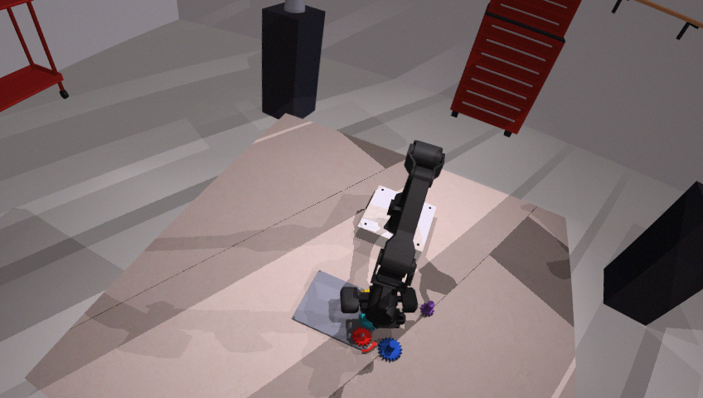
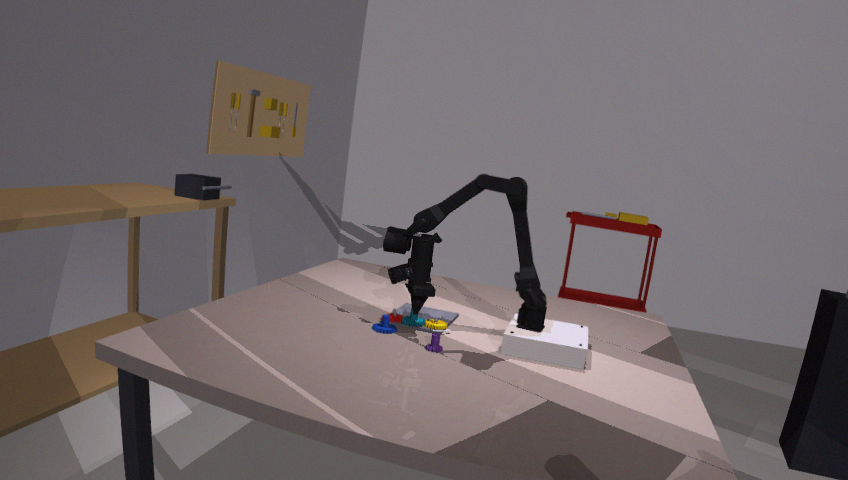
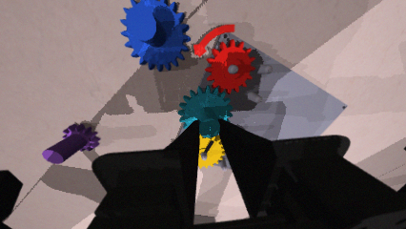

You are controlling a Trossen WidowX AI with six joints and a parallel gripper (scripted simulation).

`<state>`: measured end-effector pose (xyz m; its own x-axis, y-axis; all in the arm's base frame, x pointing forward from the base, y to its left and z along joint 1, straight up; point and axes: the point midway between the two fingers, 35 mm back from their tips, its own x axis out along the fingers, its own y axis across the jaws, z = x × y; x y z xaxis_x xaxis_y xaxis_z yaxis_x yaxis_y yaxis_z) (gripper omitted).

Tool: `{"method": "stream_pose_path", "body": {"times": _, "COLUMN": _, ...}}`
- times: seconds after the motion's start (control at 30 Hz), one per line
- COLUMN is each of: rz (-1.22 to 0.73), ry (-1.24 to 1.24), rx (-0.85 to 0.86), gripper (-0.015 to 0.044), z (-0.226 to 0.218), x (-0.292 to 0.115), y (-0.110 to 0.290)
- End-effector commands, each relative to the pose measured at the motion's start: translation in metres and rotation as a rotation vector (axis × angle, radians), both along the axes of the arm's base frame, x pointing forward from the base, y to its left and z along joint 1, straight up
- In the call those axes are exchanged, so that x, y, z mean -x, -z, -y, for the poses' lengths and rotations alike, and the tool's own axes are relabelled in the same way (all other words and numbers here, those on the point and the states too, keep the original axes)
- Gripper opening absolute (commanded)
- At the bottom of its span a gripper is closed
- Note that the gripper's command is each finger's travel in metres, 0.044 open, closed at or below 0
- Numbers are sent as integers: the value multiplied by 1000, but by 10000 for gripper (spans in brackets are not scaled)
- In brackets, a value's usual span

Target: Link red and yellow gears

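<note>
The black parallel-jaw gripper grips the toothed teal gear by its upright stem, leaving its teeth free between the round red gear and the black-striped yellow gear, presumably so one idler makes both turn alike.

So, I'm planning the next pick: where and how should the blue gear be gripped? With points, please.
Probably best by the upright hub on the blue gear (image 1: 390, 349) (image 2: 384, 327) (image 3: 154, 35), coming straight down from above: the gear lies flat, teeth low, and the narrow hub stands clear above them.
</note>
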<state>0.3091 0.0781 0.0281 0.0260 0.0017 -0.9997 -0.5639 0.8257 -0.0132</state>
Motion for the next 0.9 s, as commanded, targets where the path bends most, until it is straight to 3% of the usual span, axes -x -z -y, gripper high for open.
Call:
{"method": "stream_pose_path", "body": {"times": 0.0, "rz": 2, "ry": 30, "rx": -1, "gripper": 0, "z": 0, "x": -1, "y": 1}}
{"method": "stream_pose_path", "body": {"times": 0.23, "rz": 2, "ry": 159, "rx": -4, "gripper": 0, "z": -1, "x": 0, "y": 3}}
{"method": "stream_pose_path", "body": {"times": 0.43, "rz": 2, "ry": 139, "rx": -4, "gripper": 140, "z": -1, "x": -1, "y": -2}}
{"method": "stream_pose_path", "body": {"times": 0.87, "rz": 2, "ry": 139, "rx": -4, "gripper": 140, "z": -1, "x": 0, "y": -47}}
